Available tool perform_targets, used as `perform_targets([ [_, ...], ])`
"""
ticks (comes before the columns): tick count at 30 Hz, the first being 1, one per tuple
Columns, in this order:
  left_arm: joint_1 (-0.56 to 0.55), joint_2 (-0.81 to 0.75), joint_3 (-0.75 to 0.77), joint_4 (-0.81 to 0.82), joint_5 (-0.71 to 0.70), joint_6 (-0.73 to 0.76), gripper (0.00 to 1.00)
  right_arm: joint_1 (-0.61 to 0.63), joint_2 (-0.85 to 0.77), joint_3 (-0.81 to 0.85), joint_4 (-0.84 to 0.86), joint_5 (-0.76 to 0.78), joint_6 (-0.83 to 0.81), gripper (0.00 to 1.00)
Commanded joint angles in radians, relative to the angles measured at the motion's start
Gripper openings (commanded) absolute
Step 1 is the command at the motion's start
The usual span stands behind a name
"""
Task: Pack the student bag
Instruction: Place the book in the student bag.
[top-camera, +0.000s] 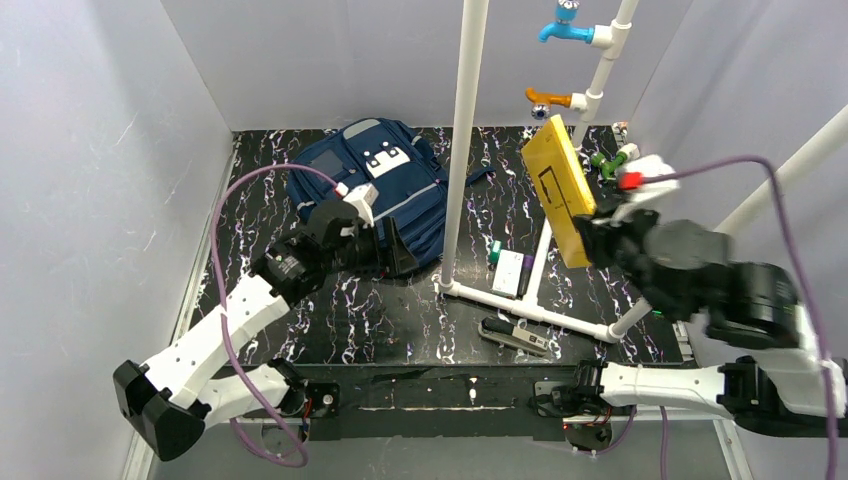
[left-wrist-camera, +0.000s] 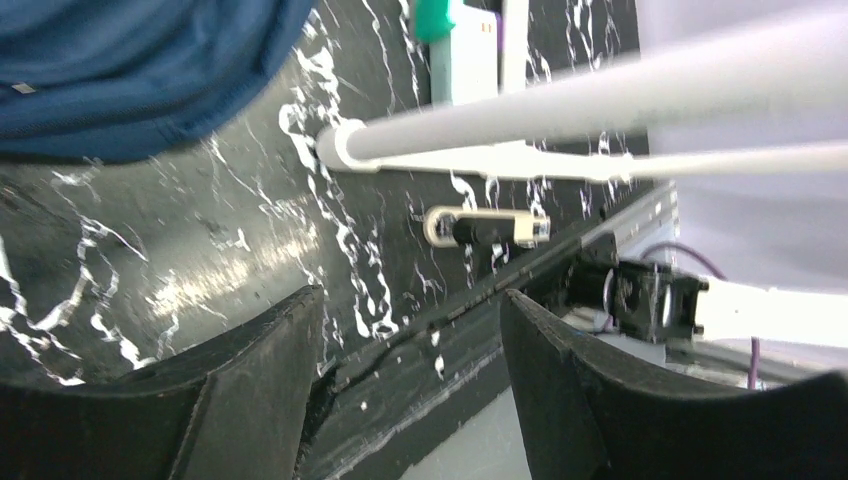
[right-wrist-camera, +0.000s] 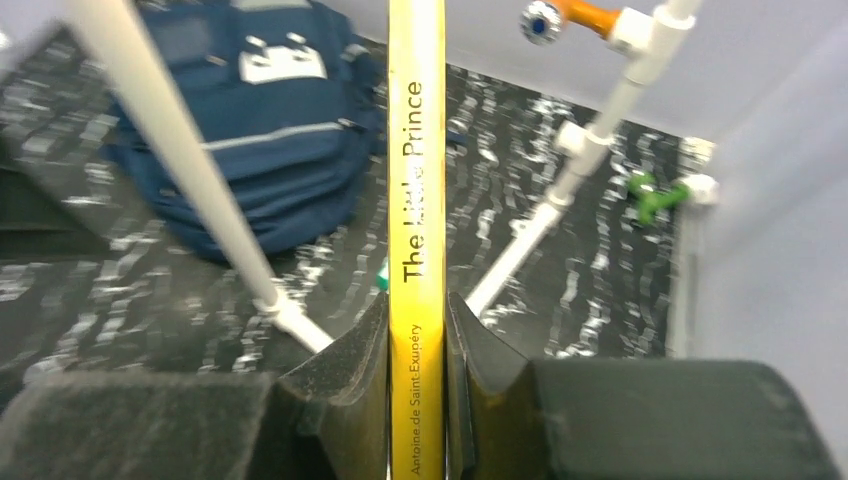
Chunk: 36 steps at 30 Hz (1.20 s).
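Overhead, black white-veined table (top-camera: 380, 320), grey walls (top-camera: 90, 150); left pincer (left-wrist-camera: 410, 310) apart by student bag (top-camera: 415, 205); right pincer (right-wrist-camera: 417, 310) clamped on yellow book (right-wrist-camera: 417, 150)

Navy student bag (top-camera: 385, 185) with white patch, yellow book (top-camera: 560, 190), black white-veined table (top-camera: 400, 320)

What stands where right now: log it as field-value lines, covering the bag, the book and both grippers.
student bag: navy, lying at the far left of the table; opening not visible
book: yellow, "The Little Prince", held above the table
right gripper: shut on the book's spine
left gripper: open, empty, well above the table near the bag's near edge
loose items: white box; dark tool
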Motion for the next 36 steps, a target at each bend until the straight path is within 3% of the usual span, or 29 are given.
perform_targets([
  [1,0.112,0.058,0.078,-0.055,0.061,0.066,0.64,0.008,0.172,-0.062,0.094,0.291,0.014,0.01],
  [4,0.16,0.125,0.112,-0.059,0.054,0.133,0.64,-0.011,0.25,-0.094,0.214,0.282,-0.041,0.01],
  [6,0.188,0.194,0.15,-0.072,0.07,0.173,0.64,-0.124,0.29,-0.119,0.302,0.175,-0.084,0.01],
  [10,0.218,0.358,0.259,-0.091,0.123,0.248,0.62,-0.595,0.349,-0.194,0.422,-0.375,-0.069,0.01],
  [16,0.213,0.642,0.426,-0.101,0.23,0.341,0.59,-0.921,0.461,-0.299,0.567,-0.872,0.041,0.01],
  [20,0.177,0.773,0.534,-0.13,0.155,0.403,0.6,-0.965,0.521,-0.314,0.642,-1.036,0.095,0.01],
  [25,0.148,0.893,0.665,-0.166,0.054,0.424,0.56,-0.974,0.572,-0.313,0.662,-1.106,0.126,0.01],
  [30,0.136,0.929,0.74,-0.181,-0.109,0.466,0.52,-0.974,0.58,-0.312,0.68,-1.131,0.14,0.01],
  [36,0.133,0.939,0.809,-0.195,-0.216,0.602,0.58,-0.974,0.598,-0.326,0.69,-1.165,0.162,0.01],
])
